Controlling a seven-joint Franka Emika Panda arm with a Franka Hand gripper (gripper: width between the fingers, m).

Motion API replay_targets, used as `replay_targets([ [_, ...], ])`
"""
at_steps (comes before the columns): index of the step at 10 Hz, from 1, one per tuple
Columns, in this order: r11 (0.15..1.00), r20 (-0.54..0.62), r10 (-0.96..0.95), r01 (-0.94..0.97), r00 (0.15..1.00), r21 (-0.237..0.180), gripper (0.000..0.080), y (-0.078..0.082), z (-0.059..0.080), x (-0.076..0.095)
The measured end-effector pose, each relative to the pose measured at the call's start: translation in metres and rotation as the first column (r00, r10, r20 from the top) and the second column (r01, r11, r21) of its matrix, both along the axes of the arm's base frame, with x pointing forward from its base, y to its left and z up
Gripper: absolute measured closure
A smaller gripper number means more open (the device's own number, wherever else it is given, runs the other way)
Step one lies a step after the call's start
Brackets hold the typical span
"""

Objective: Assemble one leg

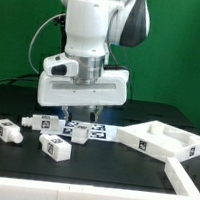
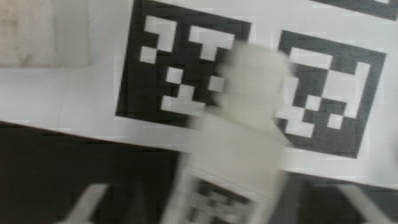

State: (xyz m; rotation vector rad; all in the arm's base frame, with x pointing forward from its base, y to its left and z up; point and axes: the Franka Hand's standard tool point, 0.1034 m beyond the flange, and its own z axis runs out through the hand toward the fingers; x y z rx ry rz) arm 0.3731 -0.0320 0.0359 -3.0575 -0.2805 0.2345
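Observation:
My gripper point(image 1: 83, 113) hangs low over the marker board point(image 1: 100, 132) in the middle of the table. In the wrist view a white leg point(image 2: 240, 130) with a black-and-white tag stands blurred between my two pale fingers point(image 2: 107, 205), tilted, in front of the board's large tags point(image 2: 178, 70). The gripper point(image 2: 228, 208) is partly open over this leg. In the exterior view the leg is below the open fingers. Three more legs lie toward the exterior view's left: one point(image 1: 6, 130) far left, one point(image 1: 54, 146) nearer the front, one point(image 1: 37, 122) behind them.
The large flat white panel point(image 1: 165, 144) with a raised rim lies at the exterior view's right, and a separate white bar runs to the front right corner. The leg seen in the wrist view lies by the marker board under the gripper. Green wall behind.

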Motion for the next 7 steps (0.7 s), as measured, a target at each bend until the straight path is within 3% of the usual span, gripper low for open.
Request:
replay_targets([
  [1, 1.000, 0.000, 0.001, -0.001, 1.000, 0.000, 0.0218, 0.000, 0.000, 0.000],
  [2, 0.999, 0.010, 0.035, -0.035, 0.999, -0.003, 0.0218, 0.006, 0.006, 0.004],
  [3, 0.998, 0.025, 0.064, -0.064, 0.998, -0.003, 0.0164, 0.015, 0.016, 0.012],
  [6, 0.977, 0.042, 0.211, -0.211, 0.976, -0.024, 0.0151, 0.057, 0.041, 0.048],
  [7, 0.980, 0.034, 0.201, -0.200, 0.979, -0.017, 0.0151, 0.053, 0.038, 0.044],
])
